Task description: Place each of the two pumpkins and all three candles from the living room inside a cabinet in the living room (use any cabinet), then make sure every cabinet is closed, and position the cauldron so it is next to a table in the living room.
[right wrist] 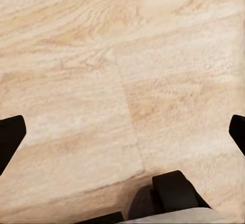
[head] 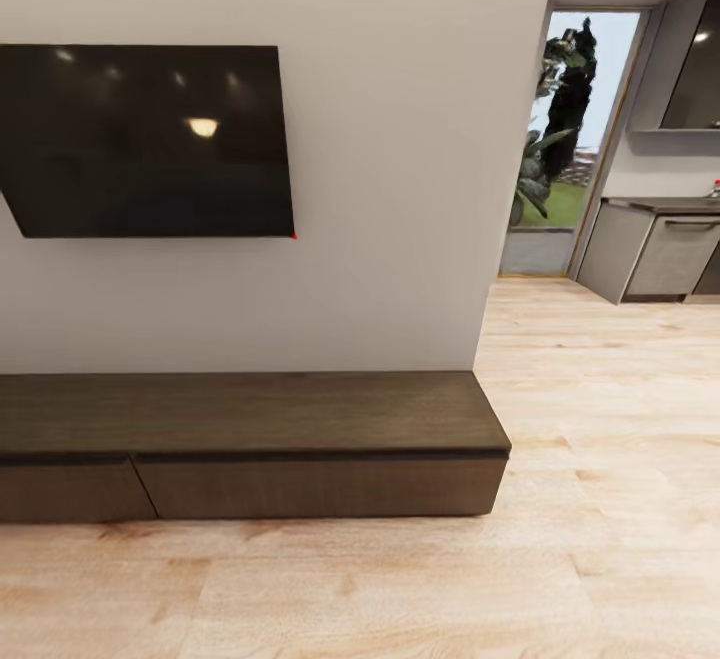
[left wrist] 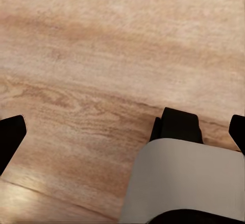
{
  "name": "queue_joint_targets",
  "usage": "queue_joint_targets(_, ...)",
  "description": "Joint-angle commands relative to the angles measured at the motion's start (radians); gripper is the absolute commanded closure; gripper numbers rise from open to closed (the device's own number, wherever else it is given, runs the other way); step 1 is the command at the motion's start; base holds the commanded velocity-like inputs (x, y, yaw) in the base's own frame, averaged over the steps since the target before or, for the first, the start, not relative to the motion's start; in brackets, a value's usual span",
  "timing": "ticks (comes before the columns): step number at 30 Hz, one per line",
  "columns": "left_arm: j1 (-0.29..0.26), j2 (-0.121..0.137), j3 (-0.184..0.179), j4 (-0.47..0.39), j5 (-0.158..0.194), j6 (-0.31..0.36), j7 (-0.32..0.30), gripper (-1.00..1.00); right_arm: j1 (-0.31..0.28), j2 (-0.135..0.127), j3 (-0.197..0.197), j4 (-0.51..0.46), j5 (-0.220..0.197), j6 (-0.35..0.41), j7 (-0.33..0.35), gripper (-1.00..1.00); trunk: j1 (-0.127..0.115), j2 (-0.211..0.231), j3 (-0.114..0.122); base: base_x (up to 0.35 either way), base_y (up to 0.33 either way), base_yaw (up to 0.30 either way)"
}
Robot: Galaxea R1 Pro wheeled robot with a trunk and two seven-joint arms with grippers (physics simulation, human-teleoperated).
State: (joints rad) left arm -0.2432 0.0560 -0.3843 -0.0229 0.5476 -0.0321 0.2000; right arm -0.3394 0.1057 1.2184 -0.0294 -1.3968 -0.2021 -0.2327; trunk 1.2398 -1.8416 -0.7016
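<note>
head view: the cabinet sits against the white wall under a dark tv, both visible drawer fronts flush and shut; pumpkins and candles are not in sight from here. wrist views: my left gripper and right gripper hang over the wood floor, fingers spread wide, holding nothing. risk: the handleless fronts offer little to catch, so a fingertip may slip off the seam. the kitchen units appear in the head view.

Right end effector, black fingertips wide apart, over pale wood floor.
</note>
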Motion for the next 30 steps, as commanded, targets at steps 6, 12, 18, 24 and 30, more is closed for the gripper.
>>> queue_joint_targets(6, 0.005, -0.001, -0.011, 0.0, 0.009, -0.002, 0.003, -1.0, 0.011, 0.0, 0.009, 0.025, -0.008, 0.0, -0.005, -1.0, -0.023, 0.042, 0.018, 0.0, 0.0, 0.0)
queue_joint_targets(12, 0.006, -0.001, -0.013, 0.0, 0.009, -0.002, 0.003, -1.0, 0.029, 0.0, 0.009, 0.03, -0.009, -0.001, -0.005, -1.0, -0.046, 0.084, 0.037, 0.0, 0.0, 0.0)
queue_joint_targets(18, 0.007, -0.001, -0.014, 0.0, 0.011, -0.002, 0.003, -1.0, 0.031, -0.001, 0.008, 0.031, -0.01, -0.001, -0.006, -1.0, -0.069, 0.126, 0.056, 0.0, 0.0, 0.0)
queue_joint_targets(24, 0.017, -0.002, -0.015, 0.0, 0.009, -0.002, 0.003, -1.0, 0.06, -0.002, 0.007, 0.031, -0.009, -0.002, -0.005, -1.0, -0.092, 0.168, 0.074, 0.0, 0.0, 0.0)
queue_joint_targets(30, 0.018, -0.004, -0.015, 0.0, 0.009, -0.002, 0.003, -1.0, 0.065, -0.01, 0.007, 0.031, -0.009, -0.002, -0.005, -1.0, -0.115, 0.21, 0.093, 0.0, 0.0, 0.0)
